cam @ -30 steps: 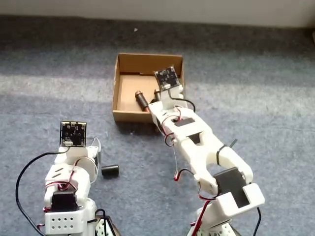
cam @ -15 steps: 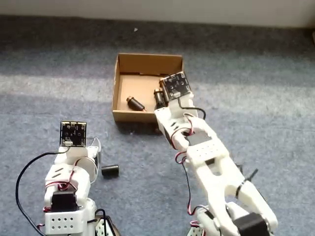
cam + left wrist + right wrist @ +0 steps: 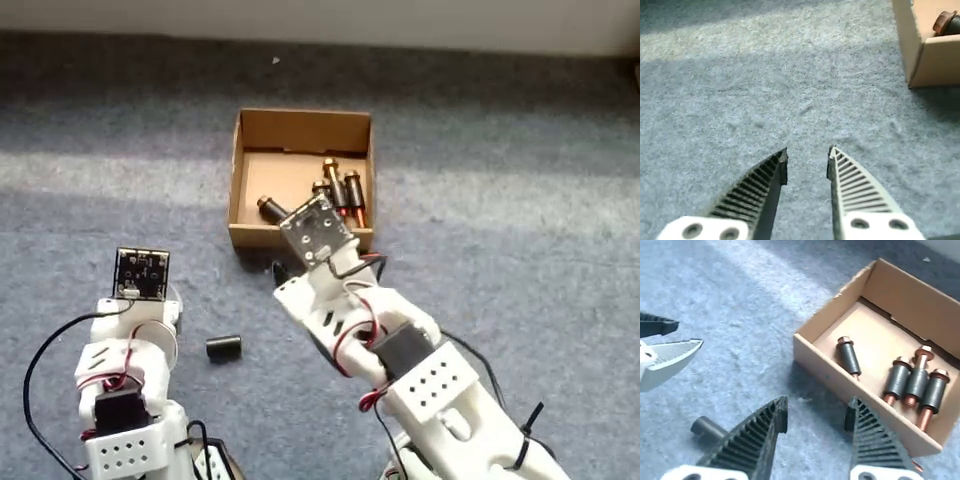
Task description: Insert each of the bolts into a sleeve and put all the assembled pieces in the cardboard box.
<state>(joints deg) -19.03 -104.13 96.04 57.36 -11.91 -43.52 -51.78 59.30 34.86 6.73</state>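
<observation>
The cardboard box stands on the carpet and holds several assembled pieces, copper bolts in dark sleeves; one lies apart by the box's left wall. A loose dark sleeve lies on the carpet between the two arms, seen as well in the right wrist view. My right gripper is open and empty, above the carpet just in front of the box. My left gripper is open and empty over bare carpet, left of the box corner.
Grey carpet covers the whole floor, with a pale wall strip along the far edge. The right arm stretches diagonally from the front right toward the box. The left gripper's fingers show over bare carpet.
The right arm has drawn back from over the box to the carpet in front of it, uncovering the pieces inside. One piece inside shifted left. The left arm moved slightly left.
</observation>
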